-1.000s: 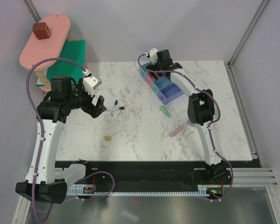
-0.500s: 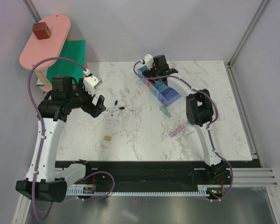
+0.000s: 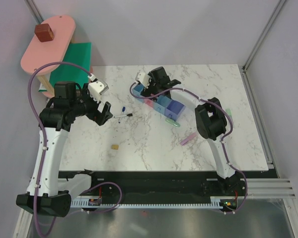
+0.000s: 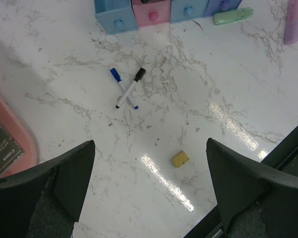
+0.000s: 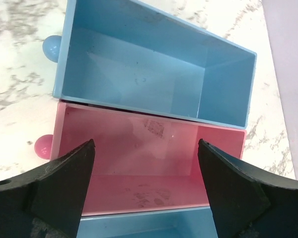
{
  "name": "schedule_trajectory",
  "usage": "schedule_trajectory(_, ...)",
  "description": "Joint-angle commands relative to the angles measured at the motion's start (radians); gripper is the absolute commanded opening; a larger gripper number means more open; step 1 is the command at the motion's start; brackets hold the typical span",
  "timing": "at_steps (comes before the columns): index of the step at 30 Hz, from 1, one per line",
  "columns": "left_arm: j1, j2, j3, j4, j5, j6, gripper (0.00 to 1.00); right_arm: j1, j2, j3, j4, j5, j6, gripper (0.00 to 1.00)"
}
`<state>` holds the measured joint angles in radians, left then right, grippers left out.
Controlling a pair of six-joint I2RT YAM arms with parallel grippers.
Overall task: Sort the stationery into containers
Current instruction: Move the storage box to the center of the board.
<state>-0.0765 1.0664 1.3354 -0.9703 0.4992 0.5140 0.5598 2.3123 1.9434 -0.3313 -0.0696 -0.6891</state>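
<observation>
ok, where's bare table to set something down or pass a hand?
Free: the near middle, between the tan block and the pink-lilac bar; the far right corner beyond the bins. Crowded: the bins' row, with the right gripper over it and the mint-green piece at its end; the crossed markers by the left gripper.

Overhead plus downward wrist views, common bins point(image 4: 114, 14)
</observation>
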Motion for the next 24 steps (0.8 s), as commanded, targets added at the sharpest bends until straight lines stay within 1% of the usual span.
schedule_trajectory(1,-0.006,-0.032,-0.01,0.019,-0.001,0.003,1.0,0.028,-0.056,-0.052,-0.069,-0.018,-0.073,0.91)
schedule_trajectory(2,-0.005,-0.036,-0.015,0.018,0.001,0.0,1.0,0.031,-0.065,-0.058,-0.046,0.008,-0.076,0.91)
schedule_trajectory(3,-0.005,-0.039,-0.016,0.019,0.002,-0.003,1.0,0.031,-0.086,-0.066,0.012,0.037,-0.076,0.92)
schedule_trajectory(4,-0.005,-0.042,-0.019,0.019,0.007,-0.005,1.0,0.032,-0.097,-0.064,0.032,0.101,-0.078,0.92)
schedule_trajectory(5,-0.006,-0.048,-0.024,0.021,0.009,-0.005,1.0,0.032,-0.106,-0.054,0.04,0.12,-0.078,0.93)
schedule_trajectory(7,-0.006,-0.052,-0.027,0.022,0.012,-0.008,1.0,0.028,-0.149,-0.014,0.046,0.137,-0.026,0.93)
schedule_trajectory(8,-0.006,-0.052,-0.028,0.022,0.013,-0.009,1.0,0.019,-0.168,-0.006,0.035,0.104,-0.009,0.94)
schedule_trajectory(10,-0.006,-0.06,-0.028,0.022,0.019,-0.012,1.0,0.012,-0.23,0.006,-0.049,0.071,0.028,0.95)
schedule_trajectory(11,-0.006,-0.062,-0.027,0.021,0.019,-0.011,1.0,0.009,-0.249,0.009,-0.099,-0.023,0.03,0.96)
schedule_trajectory(12,-0.006,-0.071,-0.025,0.021,0.019,-0.009,1.0,0.006,-0.283,0.009,-0.209,-0.056,0.025,0.96)
schedule_trajectory(14,-0.006,-0.075,-0.024,0.019,0.016,0.001,1.0,0.005,-0.31,-0.001,-0.322,-0.119,0.002,0.96)
schedule_trajectory(15,-0.006,-0.077,-0.022,0.019,0.015,0.004,1.0,0.002,-0.333,-0.009,-0.424,-0.168,-0.006,0.96)
schedule_trajectory(18,-0.006,-0.08,-0.016,0.016,0.019,0.008,1.0,-0.017,-0.385,-0.084,-0.556,-0.231,-0.053,0.95)
schedule_trajectory(21,-0.006,-0.08,-0.007,0.015,0.025,0.008,1.0,-0.038,-0.428,-0.173,-0.627,-0.268,-0.082,0.94)
schedule_trajectory(24,-0.008,-0.083,0.002,0.015,0.035,0.004,1.0,-0.058,-0.435,-0.184,-0.706,-0.306,-0.107,0.93)
